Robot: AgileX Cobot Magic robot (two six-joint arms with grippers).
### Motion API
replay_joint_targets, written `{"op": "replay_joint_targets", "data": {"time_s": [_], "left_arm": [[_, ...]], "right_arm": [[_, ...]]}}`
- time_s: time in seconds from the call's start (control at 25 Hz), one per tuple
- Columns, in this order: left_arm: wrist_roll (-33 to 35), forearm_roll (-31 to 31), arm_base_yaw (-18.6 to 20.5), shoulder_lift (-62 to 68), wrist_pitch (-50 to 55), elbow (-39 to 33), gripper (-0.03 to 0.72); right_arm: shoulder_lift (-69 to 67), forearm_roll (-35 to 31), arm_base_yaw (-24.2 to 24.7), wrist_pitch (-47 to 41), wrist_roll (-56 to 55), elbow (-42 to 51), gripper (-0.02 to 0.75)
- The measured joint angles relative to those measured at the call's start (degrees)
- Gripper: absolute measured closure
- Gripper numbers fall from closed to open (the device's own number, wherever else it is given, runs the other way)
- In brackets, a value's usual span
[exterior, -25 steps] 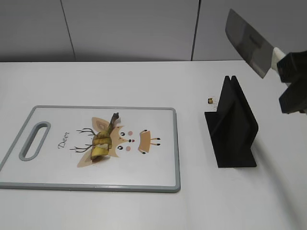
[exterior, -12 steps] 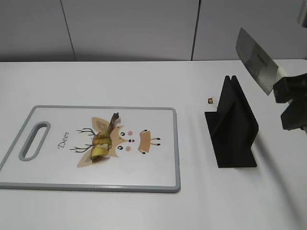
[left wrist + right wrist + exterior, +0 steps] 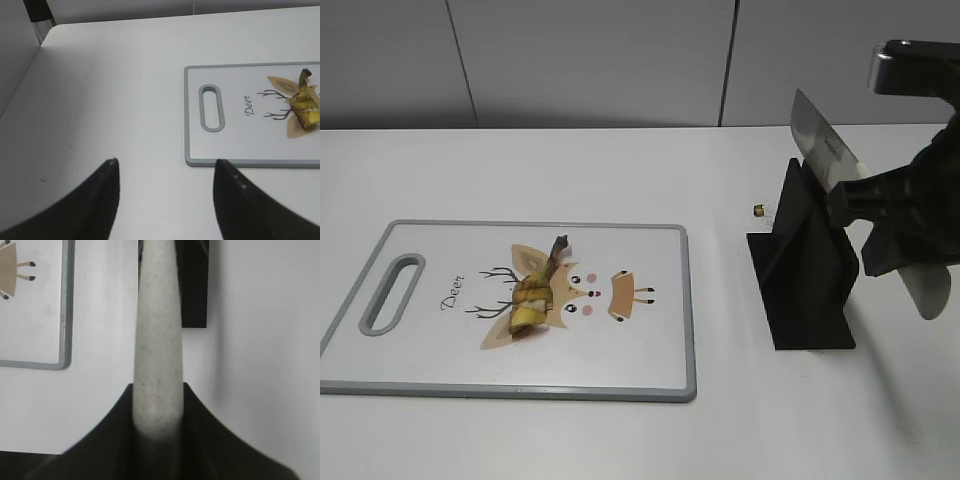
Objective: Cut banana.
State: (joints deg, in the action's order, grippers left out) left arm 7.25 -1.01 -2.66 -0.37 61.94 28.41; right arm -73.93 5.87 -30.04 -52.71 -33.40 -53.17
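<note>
A small yellow-brown banana (image 3: 537, 290) lies on the white cutting board (image 3: 440, 370) with a deer drawing; it also shows in the left wrist view (image 3: 305, 102). My right gripper (image 3: 880, 215) is shut on the pale handle (image 3: 156, 340) of a cleaver whose steel blade (image 3: 816, 148) sits right above the slot of the black knife stand (image 3: 805, 275). My left gripper (image 3: 165, 172) is open and empty, above bare table left of the board's handle hole (image 3: 211, 107).
A small brass-coloured object (image 3: 758, 210) lies on the table just left of the stand's back. The white table ends at a grey wall behind. The board's grey corner (image 3: 62, 360) shows in the right wrist view.
My right gripper has carried the cleaver down and to the left, from high at the right edge to just above the knife stand. The banana and board have not moved.
</note>
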Motion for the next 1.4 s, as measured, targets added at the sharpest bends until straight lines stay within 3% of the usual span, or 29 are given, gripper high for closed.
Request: {"op": "replay_joint_targets", "data": {"time_s": [0.28, 1.4], "left_arm": [[0.00, 0.00, 0.00, 0.00, -0.04, -0.18, 0.112], [0.00, 0.00, 0.00, 0.00, -0.04, -0.18, 0.114]], "right_arm": [[-1.94, 3.76, 0.00, 0.89, -2.86, 0.00, 0.577], [-11.61, 7.07, 0.00, 5.92, -3.19, 0.05, 0.577]]}}
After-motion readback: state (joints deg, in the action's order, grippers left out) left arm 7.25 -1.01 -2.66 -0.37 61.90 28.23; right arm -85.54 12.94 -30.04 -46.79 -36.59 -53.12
